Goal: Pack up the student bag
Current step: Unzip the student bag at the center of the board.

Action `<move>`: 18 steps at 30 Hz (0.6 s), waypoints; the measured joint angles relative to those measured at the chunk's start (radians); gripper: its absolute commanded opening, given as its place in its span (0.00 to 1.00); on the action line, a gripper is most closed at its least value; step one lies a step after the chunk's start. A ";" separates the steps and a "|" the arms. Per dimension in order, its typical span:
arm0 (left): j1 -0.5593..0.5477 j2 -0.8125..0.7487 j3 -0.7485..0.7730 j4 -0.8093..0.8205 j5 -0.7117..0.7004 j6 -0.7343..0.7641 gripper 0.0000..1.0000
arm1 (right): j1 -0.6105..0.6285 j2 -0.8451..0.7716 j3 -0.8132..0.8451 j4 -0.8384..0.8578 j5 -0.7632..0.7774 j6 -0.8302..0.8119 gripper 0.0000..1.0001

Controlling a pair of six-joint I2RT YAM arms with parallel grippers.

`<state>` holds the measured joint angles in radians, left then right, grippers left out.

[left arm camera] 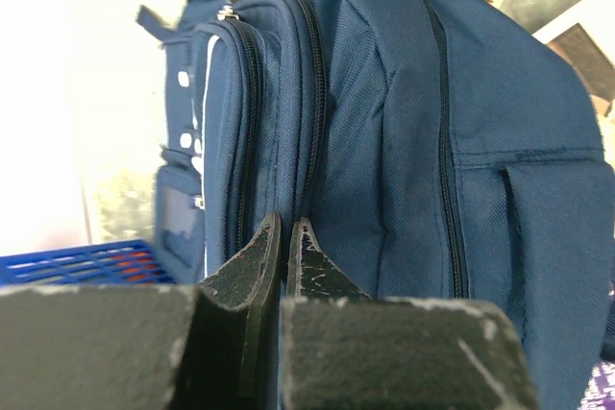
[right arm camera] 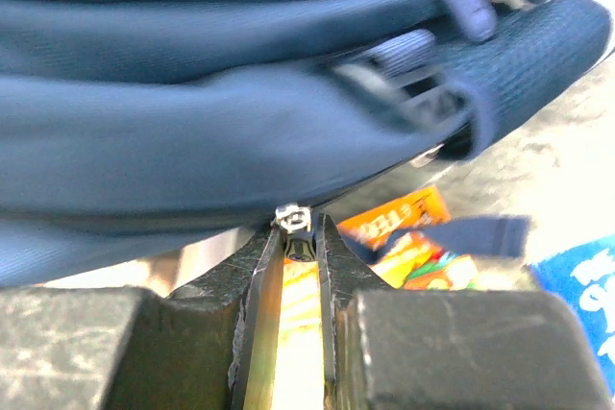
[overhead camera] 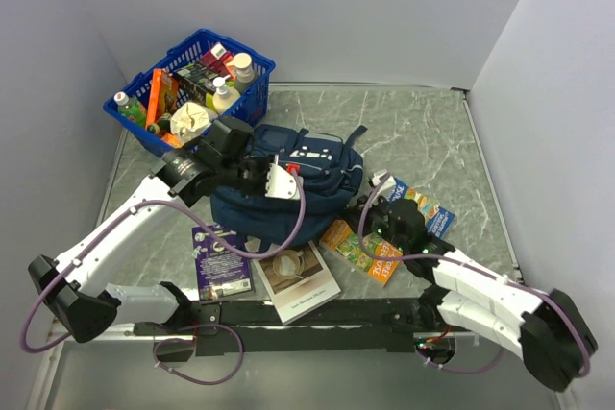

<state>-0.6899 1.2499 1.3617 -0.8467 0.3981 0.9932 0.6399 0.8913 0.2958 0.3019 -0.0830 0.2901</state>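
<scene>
The navy student bag [overhead camera: 288, 189] lay at the centre of the frame on the marble-patterned table [overhead camera: 432, 132], and the zips in view were closed. The left gripper [left arm camera: 286, 237] was clenched tight, its tips against the bag's fabric. The right gripper [right arm camera: 299, 237] grasped a metal zip pull [right arm camera: 290, 215]. At upper left, a blue basket [overhead camera: 258, 91] held bottles [overhead camera: 240, 66] and boxes [overhead camera: 197, 74].

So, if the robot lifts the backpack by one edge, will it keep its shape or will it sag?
Probably it sags: the backpack is soft cloth with folds and loose straps. A pull on the zip tab in the right gripper may drag the whole bag.
</scene>
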 measured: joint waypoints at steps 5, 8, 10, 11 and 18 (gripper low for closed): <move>-0.004 0.000 -0.051 0.028 0.010 -0.062 0.01 | 0.056 -0.146 0.000 -0.154 0.043 0.042 0.00; -0.007 0.014 -0.060 0.045 0.023 -0.145 0.01 | 0.088 -0.204 0.002 -0.223 0.069 0.061 0.00; -0.010 0.033 -0.058 0.063 0.031 -0.200 0.01 | 0.111 -0.216 0.013 -0.261 0.087 0.069 0.00; -0.014 0.050 -0.052 0.069 0.034 -0.237 0.01 | 0.126 -0.217 0.024 -0.280 0.100 0.070 0.00; -0.053 0.272 0.106 0.131 0.050 -0.491 0.01 | 0.233 -0.216 0.167 -0.389 0.183 0.068 0.00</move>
<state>-0.7425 1.5219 1.4673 -0.7155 0.4477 0.5018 0.8726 0.6754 0.4625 -0.0872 0.0998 0.3584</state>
